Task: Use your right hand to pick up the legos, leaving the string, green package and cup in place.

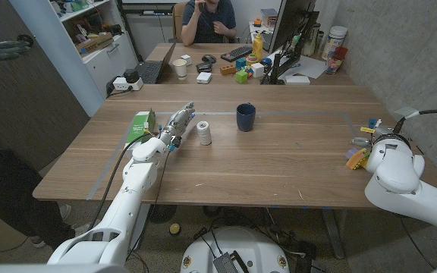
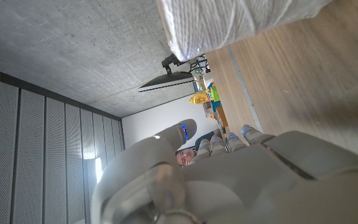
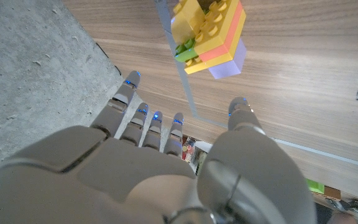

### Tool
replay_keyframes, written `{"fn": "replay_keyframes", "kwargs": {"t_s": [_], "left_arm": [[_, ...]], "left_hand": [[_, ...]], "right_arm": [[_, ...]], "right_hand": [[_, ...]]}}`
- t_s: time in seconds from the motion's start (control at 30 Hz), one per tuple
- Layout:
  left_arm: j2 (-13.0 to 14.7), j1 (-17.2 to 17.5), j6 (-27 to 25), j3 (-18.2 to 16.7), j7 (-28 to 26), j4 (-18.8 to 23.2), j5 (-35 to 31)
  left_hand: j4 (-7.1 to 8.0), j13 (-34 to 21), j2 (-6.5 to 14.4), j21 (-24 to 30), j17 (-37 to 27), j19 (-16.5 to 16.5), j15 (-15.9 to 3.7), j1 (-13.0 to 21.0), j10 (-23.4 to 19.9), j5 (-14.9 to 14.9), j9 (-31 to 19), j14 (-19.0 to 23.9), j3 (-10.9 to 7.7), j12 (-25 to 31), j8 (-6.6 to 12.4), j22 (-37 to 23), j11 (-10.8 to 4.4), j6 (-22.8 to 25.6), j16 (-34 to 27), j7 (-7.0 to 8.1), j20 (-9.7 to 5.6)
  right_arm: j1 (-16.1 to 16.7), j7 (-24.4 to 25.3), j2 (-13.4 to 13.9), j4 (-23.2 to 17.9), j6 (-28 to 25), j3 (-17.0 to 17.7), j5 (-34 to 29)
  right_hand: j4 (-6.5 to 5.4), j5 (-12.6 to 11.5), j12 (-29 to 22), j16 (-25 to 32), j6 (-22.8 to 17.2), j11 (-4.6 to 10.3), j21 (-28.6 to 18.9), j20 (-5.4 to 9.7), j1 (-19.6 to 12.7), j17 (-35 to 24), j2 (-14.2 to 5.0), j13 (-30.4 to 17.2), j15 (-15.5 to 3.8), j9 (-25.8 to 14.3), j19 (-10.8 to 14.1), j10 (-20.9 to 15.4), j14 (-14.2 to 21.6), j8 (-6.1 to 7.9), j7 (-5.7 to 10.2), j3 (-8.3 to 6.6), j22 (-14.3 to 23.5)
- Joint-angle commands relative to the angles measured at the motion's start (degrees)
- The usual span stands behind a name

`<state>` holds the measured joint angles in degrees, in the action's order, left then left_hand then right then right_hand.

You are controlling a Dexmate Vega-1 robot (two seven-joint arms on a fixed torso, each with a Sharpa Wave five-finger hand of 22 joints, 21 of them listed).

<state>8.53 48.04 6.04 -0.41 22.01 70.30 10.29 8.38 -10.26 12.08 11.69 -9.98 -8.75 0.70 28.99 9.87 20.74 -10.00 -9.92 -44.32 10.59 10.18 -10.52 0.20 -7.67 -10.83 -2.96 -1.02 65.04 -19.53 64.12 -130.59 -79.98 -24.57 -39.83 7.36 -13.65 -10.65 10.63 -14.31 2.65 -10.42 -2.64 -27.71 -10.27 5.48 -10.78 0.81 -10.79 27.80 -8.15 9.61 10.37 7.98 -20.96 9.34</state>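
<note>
So the whole thing is coming down to where the legos [image 3: 209, 38] are sitting relative to the right hand [image 3: 166, 168]. In the right wrist view the stacked block is lying straight out past the fingertips, a bit toward the thumb side, with a clear gap of bare table [image 1: 294, 159] in between, so nothing is touching yet. The fingers [image 3: 143, 121] are spreading apart with the thumb standing off to one side, and they're holding nothing. My guess is the hand is just needing to push forward along its own line and close around the stack.

In the head view the legos [image 1: 357, 157] are sitting near the table's right edge, just beside the right arm's wrist, with the right hand a bit farther back. I can't really call a long axis on the stack; it's looking chunky, with yellow, orange, green and a pale purple layer.

The left hand [image 1: 179, 123] is way over on the other side, well apart from the legos, fingers looking apart and empty, right by the stuff that's staying put.

Counting: one string spool [image 1: 204, 133], one green package [image 1: 139, 127], one dark blue cup [image 1: 246, 117], and one lego cluster.
</note>
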Motion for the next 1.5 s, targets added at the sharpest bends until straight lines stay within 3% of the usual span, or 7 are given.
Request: {"fn": "replay_keyframes", "kwargs": {"t_s": [0.03,0.37,0.97,1.2,1.5], "left_arm": [[0.1,0.1,-0.2,0.1,-0.2,0.3,0.0],[0.1,-0.2,-0.1,0.0,-0.1,-0.3,0.1],[0.1,-0.1,0.0,-0.2,0.0,-0.2,0.1],[0.2,0.3,-0.1,-0.2,-0.1,0.5,0.1],[0.2,1.0,-0.2,-0.3,-0.2,1.4,0.3]], "left_hand": [[-0.06,-0.2,0.1,0.4,-0.2,-0.3,0.29,0.5,5.5,0.4,-0.2,-8.9,0.09,0.2,0.15,-0.3,-0.16,-0.6,-0.4,0.18,-0.04],[-0.07,-0.2,0.1,0.4,-0.2,-0.3,0.25,0.5,5.4,0.4,-0.2,-8.9,0.09,0.2,0.18,-0.3,-0.18,-0.6,-0.5,0.17,-0.01],[-0.07,-0.2,0.1,0.4,-0.2,-0.3,0.23,0.6,5.4,0.5,-0.2,-8.9,0.08,0.3,0.19,-0.3,-0.11,-0.6,-0.5,0.18,0.05],[-0.08,-0.2,0.1,0.4,-0.2,-0.3,0.26,0.6,5.5,0.5,-0.2,-8.9,0.08,0.2,0.18,-0.3,0.02,-0.7,-0.5,0.17,0.04],[-0.08,-0.2,0.1,0.4,-0.2,-0.3,0.29,0.6,5.4,0.5,-0.2,-8.9,0.08,0.3,0.2,-0.3,-0.03,-0.6,-0.5,0.15,0.03]], "right_arm": [[-2.4,-0.3,1.6,-0.1,0.0,-2.6,3.3],[-5.3,-2.8,2.7,0.4,0.0,-6.1,3.6],[-8.7,-12.5,4.1,0.7,0.0,-9.9,-1.2],[-10.7,-17.9,4.4,1.5,0.0,-12.2,-4.4],[-12.3,-21.0,4.9,2.1,0.0,-13.7,-5.4]], "right_hand": [[0.41,-0.2,-0.3,0.3,0.5,-0.22,-0.2,0.02,-0.8,-0.1,0.05,-0.3,-0.05,-0.2,0.4,-0.2,0.4,-0.03,0.16,0.04,0.1],[0.71,-0.3,-0.3,0.3,0.9,-0.26,-0.2,0.05,-1.4,-0.1,0.5,-0.3,-0.11,-0.2,0.5,-0.1,0.4,0.04,0.44,0.38,0.1],[1.05,-0.6,-0.4,0.4,2.0,-0.33,-0.3,0.14,-2.5,-0.1,0.97,-0.3,-0.23,-0.2,0.9,0.0,0.6,0.07,0.43,0.95,0.1],[1.15,-0.8,-0.3,0.5,2.7,-0.23,-0.4,0.28,-3.2,-0.1,0.69,-0.3,-0.37,-0.2,1.3,0.2,0.7,-0.02,0.82,0.95,0.1],[1.5,-1.2,-0.5,0.9,3.4,0.46,-0.9,0.97,-5.7,-0.2,-0.32,-0.3,-1.53,-0.2,3.4,0.0,2.0,0.28,1.59,0.66,0.1]]}}
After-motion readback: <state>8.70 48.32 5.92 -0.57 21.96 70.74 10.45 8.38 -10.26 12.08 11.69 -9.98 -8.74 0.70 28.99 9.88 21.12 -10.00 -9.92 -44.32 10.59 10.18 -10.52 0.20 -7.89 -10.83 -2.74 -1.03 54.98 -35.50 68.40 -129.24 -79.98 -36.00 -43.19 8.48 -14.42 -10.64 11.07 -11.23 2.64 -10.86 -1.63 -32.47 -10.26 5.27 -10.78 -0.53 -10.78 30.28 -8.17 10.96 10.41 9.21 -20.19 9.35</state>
